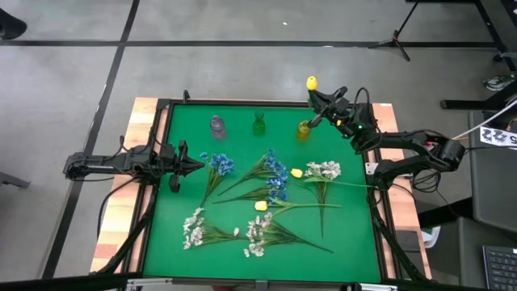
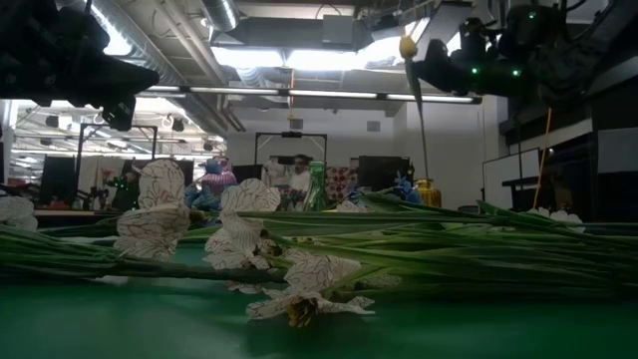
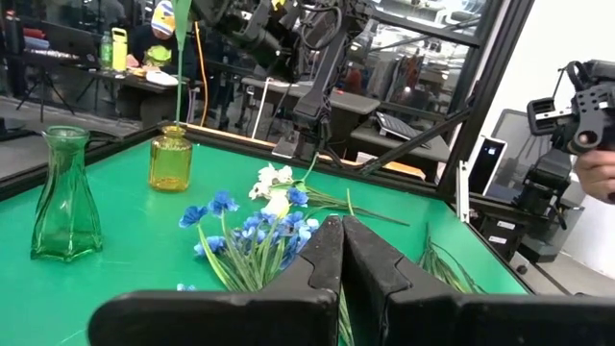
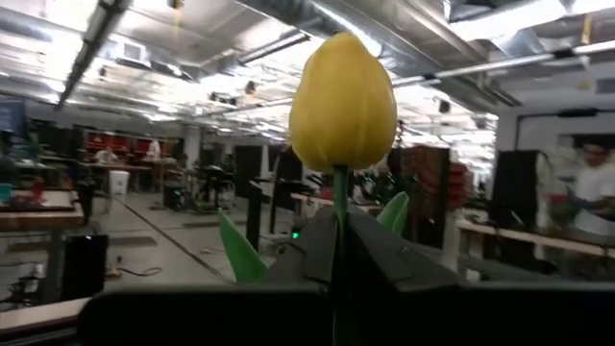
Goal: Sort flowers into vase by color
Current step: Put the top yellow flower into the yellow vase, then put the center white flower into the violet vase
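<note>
My right gripper (image 1: 317,103) is at the table's far right, above the yellow vase (image 1: 304,129), shut on a yellow tulip (image 4: 343,101). A green vase (image 1: 258,124) and a clear greyish vase (image 1: 218,125) stand to the yellow vase's left in the far row. Blue flowers (image 1: 276,171), white sprays (image 1: 194,227) and two more yellow buds (image 1: 296,172) lie flat on the green mat. My left gripper (image 1: 190,164) waits shut at the table's left edge, level, touching nothing. My right gripper pinches the tulip's thin green stem (image 4: 339,207) between its two fingers, a short way below the bud. The fingers come from the table's right, slanting upward, and lie across the stem. The tulip stands nearly upright, and its stem (image 3: 179,82) runs down into the yellow vase's mouth (image 3: 173,130).
The loose flowers cover the mat's middle and near half, with long stems (image 1: 311,206) crossing one another. A black border (image 1: 121,210) frames the mat. People and benches show in the room beyond the table.
</note>
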